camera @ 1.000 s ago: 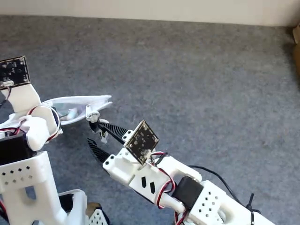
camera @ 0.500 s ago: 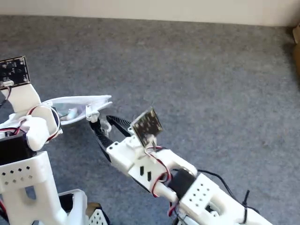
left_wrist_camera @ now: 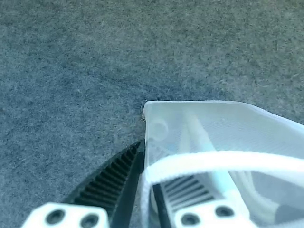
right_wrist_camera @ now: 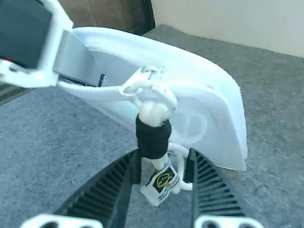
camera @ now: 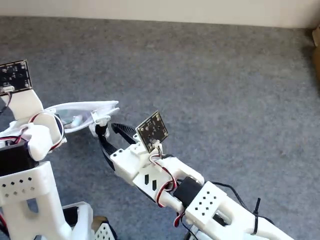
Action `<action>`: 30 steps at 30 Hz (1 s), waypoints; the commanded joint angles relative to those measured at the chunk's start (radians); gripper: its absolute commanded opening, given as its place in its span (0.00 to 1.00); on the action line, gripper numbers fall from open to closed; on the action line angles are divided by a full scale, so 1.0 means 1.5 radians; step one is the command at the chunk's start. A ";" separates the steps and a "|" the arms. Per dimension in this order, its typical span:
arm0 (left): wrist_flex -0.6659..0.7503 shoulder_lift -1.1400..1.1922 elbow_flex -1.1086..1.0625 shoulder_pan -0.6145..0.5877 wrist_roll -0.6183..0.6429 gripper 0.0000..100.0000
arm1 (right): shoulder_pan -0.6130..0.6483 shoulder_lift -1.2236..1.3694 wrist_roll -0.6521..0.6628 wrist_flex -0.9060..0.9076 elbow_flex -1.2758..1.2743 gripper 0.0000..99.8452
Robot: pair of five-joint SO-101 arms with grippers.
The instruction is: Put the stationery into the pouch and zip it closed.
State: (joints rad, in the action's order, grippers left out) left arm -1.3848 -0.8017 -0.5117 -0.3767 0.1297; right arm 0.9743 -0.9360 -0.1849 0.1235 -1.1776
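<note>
Right hand [camera: 106,129], high view: black fingers spread, straddling the zip pull [camera: 102,120] at the frame-right tip of the pouch [camera: 80,110]; pouch's long axis runs left-right, held above the worktop [camera: 225,75]; grey room lies to the right. Left wrist view: left hand [left_wrist_camera: 149,161] pinches the pouch [left_wrist_camera: 213,133] by its rim; pen-like shapes inside the mesh. Right wrist view: zip pull [right_wrist_camera: 153,135] sits between parted fingers [right_wrist_camera: 111,187], nearer the frame-left one; closing should catch it.
</note>
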 commanded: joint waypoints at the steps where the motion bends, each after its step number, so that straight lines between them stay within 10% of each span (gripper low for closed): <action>1: 0.010 0.009 -0.009 -0.007 -0.006 0.01 | 0.025 0.003 -0.004 -0.019 0.041 0.15; 30: 0.010 0.009 -0.009 -0.007 -0.006 0.01 | 0.013 0.007 -0.003 -0.115 0.044 0.05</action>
State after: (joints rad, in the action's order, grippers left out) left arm -1.3848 -0.8017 -0.5117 -0.3767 0.1297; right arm 1.0096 -0.9360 -0.1849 -0.0238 -1.1761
